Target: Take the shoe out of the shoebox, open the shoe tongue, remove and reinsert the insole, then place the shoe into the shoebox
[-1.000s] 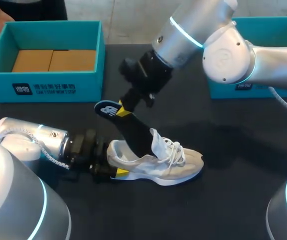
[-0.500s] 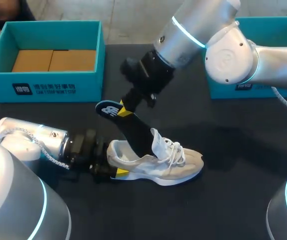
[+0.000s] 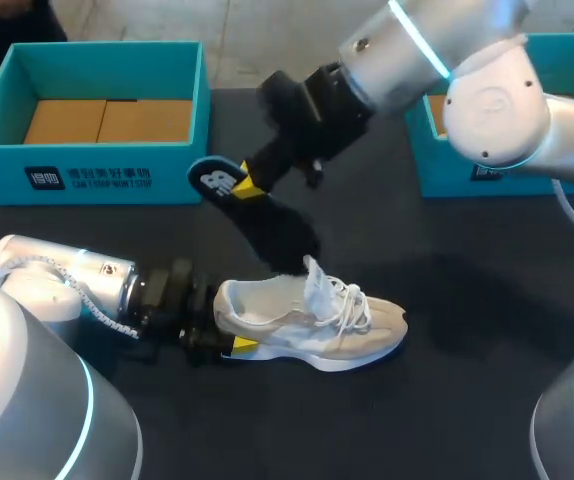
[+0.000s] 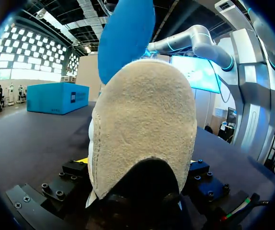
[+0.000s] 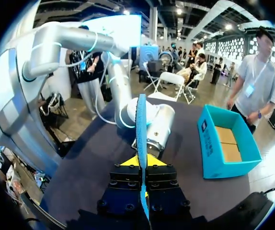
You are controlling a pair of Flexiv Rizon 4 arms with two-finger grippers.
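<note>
Under the shoe [image 3: 312, 325], a dark surface [image 3: 487, 300]. Behind the shoe and off to its heel side, an open teal shoebox [image 3: 87, 175], waiting there for the return at the end of the job.

As for the shoe: upright on its sole, tongue pulled up and laces slack, so the opening gapes. Pinned at the heel by the left pincer [image 3: 225, 330], clamped from both sides, probably to stop the shoe lifting or sliding while the lining comes out.

Above the shoe's opening, the dark insole [image 3: 262, 225]. Slanted, with the toe end hanging just over the collar and seemingly free of it, and the heel end raised up and back from the shoe. Gripped near that raised end by the right pincer [image 3: 250, 187], fingers pressed narrow on the thin sheet. Held by the end, most likely to draw the length out along the shoe's own line rather than buckle it.

Removal looks all but done. Next, in all likelihood, lifting the insole further away from the shoe.
</note>
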